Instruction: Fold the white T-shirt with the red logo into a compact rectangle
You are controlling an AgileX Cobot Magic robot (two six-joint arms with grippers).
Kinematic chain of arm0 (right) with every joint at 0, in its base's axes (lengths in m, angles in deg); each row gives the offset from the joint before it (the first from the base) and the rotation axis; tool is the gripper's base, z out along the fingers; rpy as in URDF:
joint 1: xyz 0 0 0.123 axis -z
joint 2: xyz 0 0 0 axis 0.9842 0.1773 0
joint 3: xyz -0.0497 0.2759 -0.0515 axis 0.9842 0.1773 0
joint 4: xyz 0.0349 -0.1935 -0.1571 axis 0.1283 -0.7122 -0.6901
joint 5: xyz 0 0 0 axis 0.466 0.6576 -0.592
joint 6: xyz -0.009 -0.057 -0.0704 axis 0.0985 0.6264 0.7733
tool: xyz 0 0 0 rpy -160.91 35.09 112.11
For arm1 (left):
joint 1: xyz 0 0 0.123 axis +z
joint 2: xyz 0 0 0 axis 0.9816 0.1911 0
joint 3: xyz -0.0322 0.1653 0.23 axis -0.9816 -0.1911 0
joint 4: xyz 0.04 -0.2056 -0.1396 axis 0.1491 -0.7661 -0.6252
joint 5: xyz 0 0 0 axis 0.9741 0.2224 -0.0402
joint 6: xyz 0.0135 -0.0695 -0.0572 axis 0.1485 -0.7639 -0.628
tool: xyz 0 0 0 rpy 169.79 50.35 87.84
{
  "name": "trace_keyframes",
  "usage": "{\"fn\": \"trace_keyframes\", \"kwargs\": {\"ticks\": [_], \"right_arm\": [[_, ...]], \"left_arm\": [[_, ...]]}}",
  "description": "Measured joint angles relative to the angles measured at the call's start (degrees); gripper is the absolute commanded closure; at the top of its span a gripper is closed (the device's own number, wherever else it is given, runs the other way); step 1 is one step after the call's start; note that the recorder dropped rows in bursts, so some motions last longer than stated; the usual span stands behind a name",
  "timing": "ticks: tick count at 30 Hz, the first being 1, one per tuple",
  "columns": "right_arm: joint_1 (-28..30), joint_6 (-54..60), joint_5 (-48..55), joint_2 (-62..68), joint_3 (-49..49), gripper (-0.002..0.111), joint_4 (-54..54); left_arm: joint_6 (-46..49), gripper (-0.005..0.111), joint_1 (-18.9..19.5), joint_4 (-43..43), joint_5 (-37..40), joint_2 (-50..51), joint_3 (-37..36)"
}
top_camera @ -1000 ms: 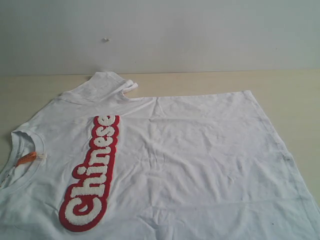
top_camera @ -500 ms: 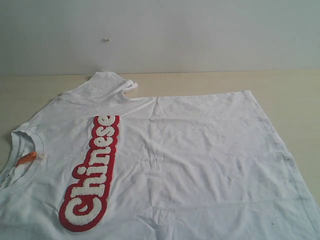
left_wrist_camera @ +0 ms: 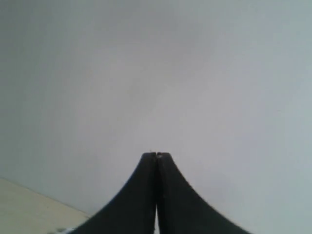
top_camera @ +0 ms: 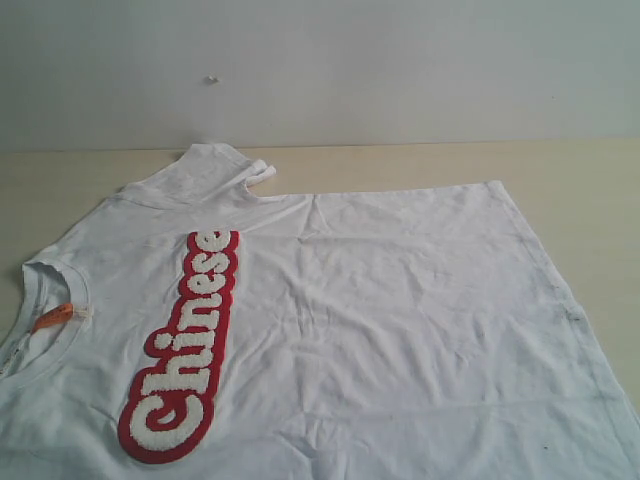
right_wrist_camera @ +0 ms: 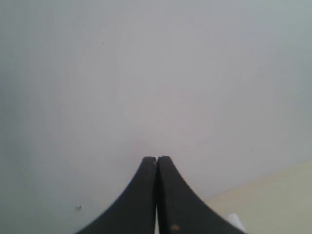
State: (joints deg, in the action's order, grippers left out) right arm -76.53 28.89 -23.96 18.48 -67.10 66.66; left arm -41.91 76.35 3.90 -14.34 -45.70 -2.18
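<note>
The white T-shirt (top_camera: 400,310) lies spread flat and wrinkled on the table, its ribbed neck with the orange tag (top_camera: 52,317) at the left and its hem toward the right. The red logo (top_camera: 185,345) runs crosswise over the chest, reading "Chinese". One sleeve (top_camera: 205,170) sticks out at the far edge. Neither arm shows in the exterior view. In the left wrist view my left gripper (left_wrist_camera: 156,155) is shut on nothing and faces a pale wall. My right gripper (right_wrist_camera: 156,158) is likewise shut with nothing in it; a white scrap of cloth (right_wrist_camera: 235,222) peeks beside it.
A beige table (top_camera: 580,180) carries the shirt, with bare surface along the far edge and at the right. A grey-white wall (top_camera: 400,70) rises behind it, with a small mark (top_camera: 211,79) on it.
</note>
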Motion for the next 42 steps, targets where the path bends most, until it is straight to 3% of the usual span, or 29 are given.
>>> {"fn": "trace_keyframes", "kwargs": {"ticks": [5, 11, 16, 23, 29, 36, 42], "right_arm": [[0.0, -2.8, -0.6, 0.0, -0.7, 0.108, 0.3], [0.0, 2.7, 6.0, 3.7, -12.5, 0.108, 0.4], [0.0, 12.2, 17.5, 17.6, -26.6, 0.108, 0.4], [0.0, 18.8, 26.5, 32.2, -41.0, 0.108, 0.4], [-3.2, 25.5, 32.2, 46.1, -52.4, 0.108, 0.1], [-7.7, 42.3, 40.3, 62.4, -61.3, 0.108, 0.1], [-8.8, 61.1, 50.7, 72.7, -65.2, 0.108, 0.1]], "left_arm": [[-10.9, 0.107, 0.0, 1.8, 3.7, 0.0, 1.1], [-12.8, 0.107, -2.0, 7.9, 16.5, 3.3, 14.4], [-0.8, 0.107, -8.1, 8.4, 27.4, 16.7, 28.6], [12.6, 0.107, -13.6, 8.4, 37.1, 31.3, 40.5], [32.5, 0.107, -14.6, 5.4, 48.8, 45.6, 53.3], [54.3, 0.107, -14.6, 4.6, 63.7, 60.5, 65.9], [70.2, 0.107, -14.6, 2.1, 70.5, 70.4, 70.1]]}}
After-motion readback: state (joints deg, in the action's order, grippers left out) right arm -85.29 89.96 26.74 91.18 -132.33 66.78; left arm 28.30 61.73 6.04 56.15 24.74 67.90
